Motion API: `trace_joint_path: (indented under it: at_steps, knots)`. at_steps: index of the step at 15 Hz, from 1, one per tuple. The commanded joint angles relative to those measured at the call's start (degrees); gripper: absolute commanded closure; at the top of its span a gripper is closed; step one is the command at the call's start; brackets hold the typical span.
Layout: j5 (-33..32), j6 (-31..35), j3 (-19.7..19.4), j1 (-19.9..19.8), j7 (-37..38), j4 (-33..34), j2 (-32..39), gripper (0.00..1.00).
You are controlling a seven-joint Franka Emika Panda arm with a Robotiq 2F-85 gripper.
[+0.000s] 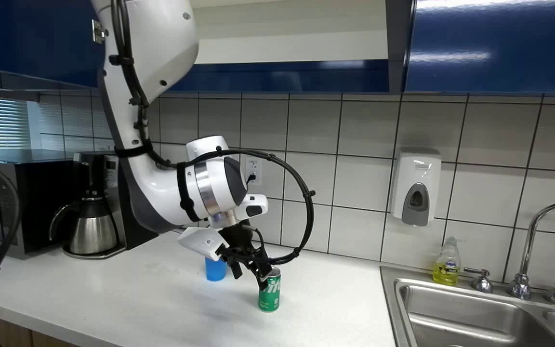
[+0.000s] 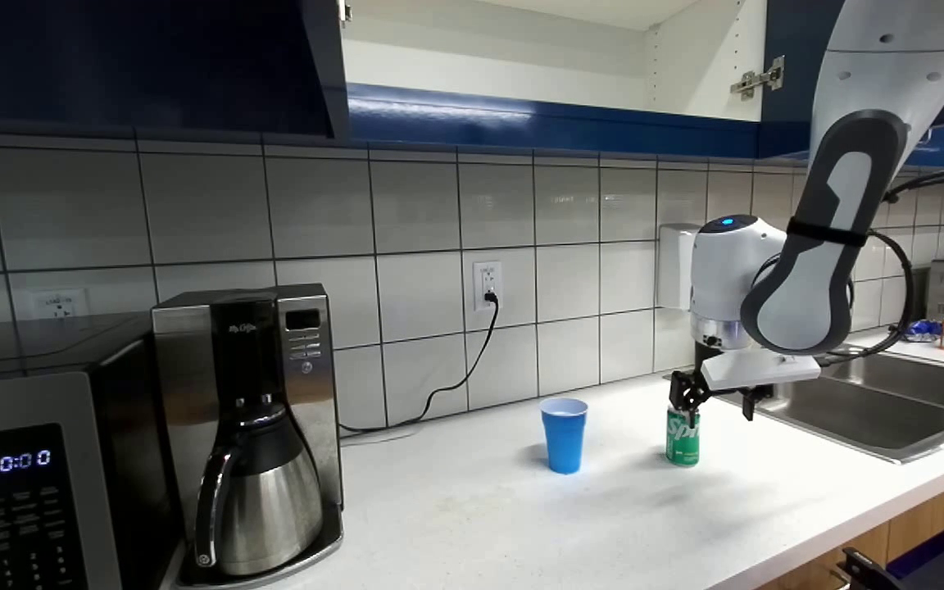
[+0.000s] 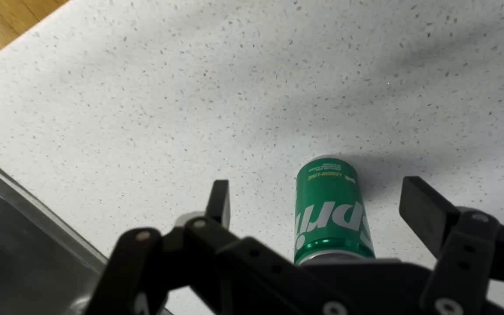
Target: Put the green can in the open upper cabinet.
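Left of the claw (image 2: 720, 419), in both exterior views, the blue cup (image 2: 564, 436) might be clipped by a wide swing. By the claw's tips, spread wide with nothing gripped, the upright green can (image 2: 683, 443) could be toppled by an off-centre descent; contact is unclear.

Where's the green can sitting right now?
In an exterior view, the green can stands on the white counter, right of the blue cup. In the wrist view it shows low, right of centre, between the fingers of the open gripper.
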Motion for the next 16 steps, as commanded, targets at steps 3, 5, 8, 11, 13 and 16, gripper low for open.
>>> trace_joint_path:
  at_steps: [3,5,8,11,13,16]
  knots:
    - [-10.6,1.5,-1.9,0.7,11.2,5.9,6.3,0.0]
    - [-13.6,1.7,-2.5,1.1,14.6,7.5,8.1,0.0]
    - [-17.3,1.9,-3.3,1.6,18.9,10.0,10.6,0.0]
    - [-21.1,1.9,-4.1,2.2,23.0,12.6,12.9,0.0]
    - [-23.2,1.8,-4.3,2.6,25.3,14.1,14.2,0.0]
    - [-26.4,1.7,-4.6,3.4,28.8,16.2,16.1,0.0]
